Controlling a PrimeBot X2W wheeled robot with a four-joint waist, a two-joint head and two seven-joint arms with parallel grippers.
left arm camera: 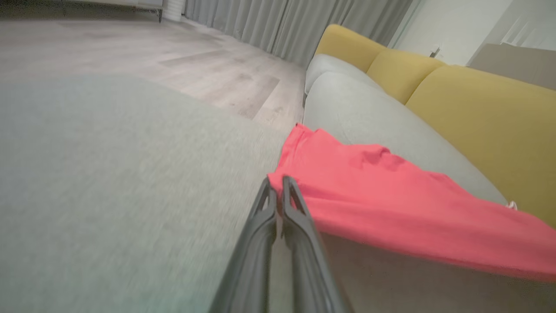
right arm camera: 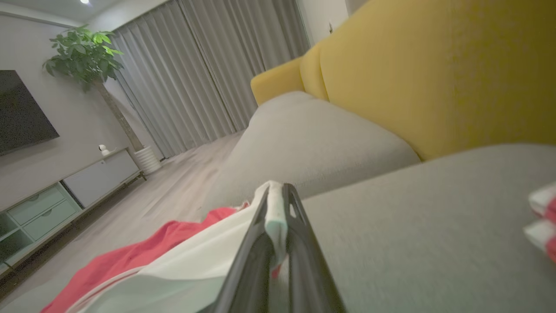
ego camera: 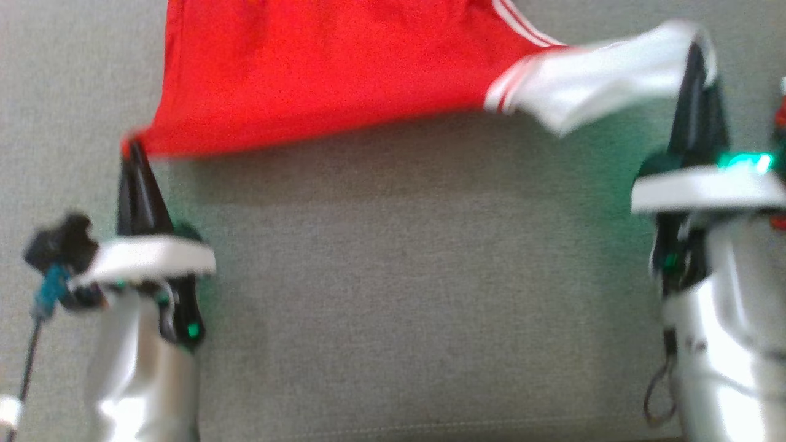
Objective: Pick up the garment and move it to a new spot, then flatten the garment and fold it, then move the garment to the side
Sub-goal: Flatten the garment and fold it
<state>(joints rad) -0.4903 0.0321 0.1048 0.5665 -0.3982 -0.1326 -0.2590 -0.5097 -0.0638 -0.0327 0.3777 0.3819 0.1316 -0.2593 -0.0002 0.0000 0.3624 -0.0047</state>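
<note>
Together, the two claws are holding the garment (ego camera: 331, 67) stretched out over the grey sofa seat (ego camera: 399, 276). The left claw (ego camera: 130, 147) is pinching a red corner, while the right claw (ego camera: 697, 55) is clamping the white sleeve (ego camera: 589, 80), the near edge hanging slightly raised.

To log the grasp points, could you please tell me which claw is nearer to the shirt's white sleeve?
Right. The right claw is clamped on the white sleeve itself; the left claw pinches a corner of the red shirt at the opposite end.
</note>
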